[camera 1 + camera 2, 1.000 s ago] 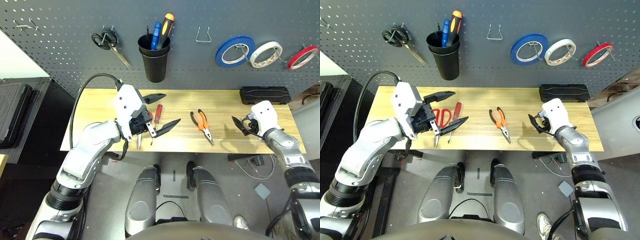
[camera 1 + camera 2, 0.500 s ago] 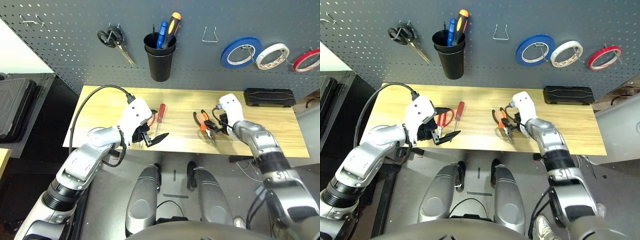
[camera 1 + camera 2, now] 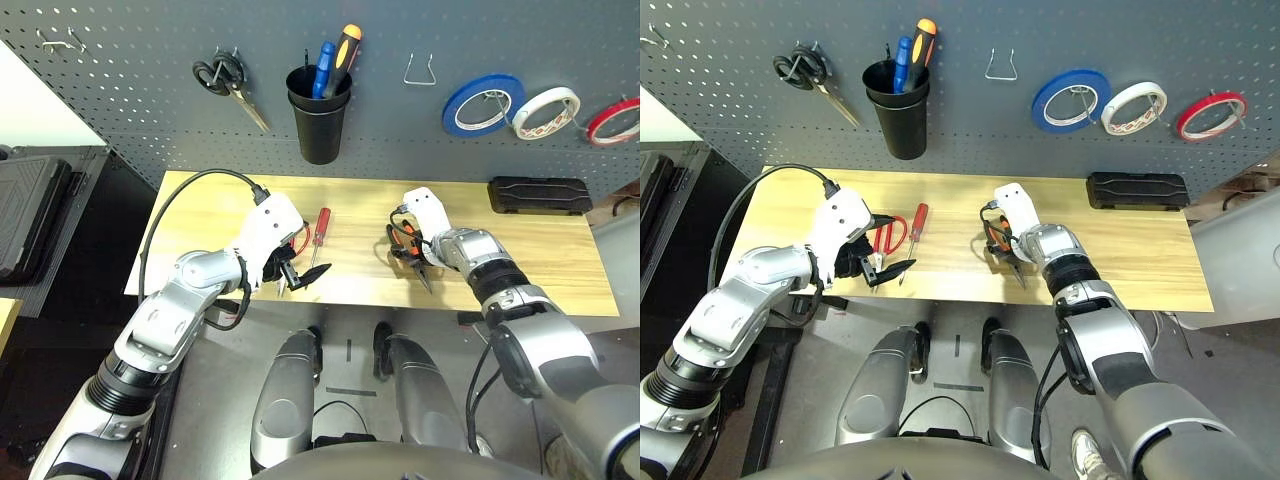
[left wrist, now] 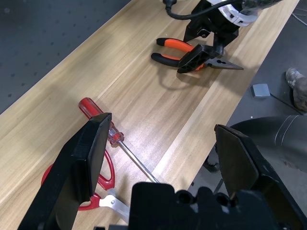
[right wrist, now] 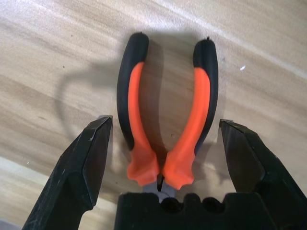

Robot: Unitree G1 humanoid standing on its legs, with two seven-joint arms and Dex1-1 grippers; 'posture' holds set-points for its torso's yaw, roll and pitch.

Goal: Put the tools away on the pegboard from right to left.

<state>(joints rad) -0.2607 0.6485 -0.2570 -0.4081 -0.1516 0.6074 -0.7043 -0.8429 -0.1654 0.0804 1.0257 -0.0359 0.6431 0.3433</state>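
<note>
wooden table (image 3: 350, 240), right gripper (image 5: 165, 143) wide open around pliers (image 5: 168, 129), left gripper (image 4: 165, 129) wide open, holding nothing

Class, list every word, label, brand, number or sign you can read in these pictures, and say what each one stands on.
No text reads clearly.
White tape roll: printing inside the ring, too small to read.
Blue tape roll: faint marks inside the ring, too small to read.
</note>
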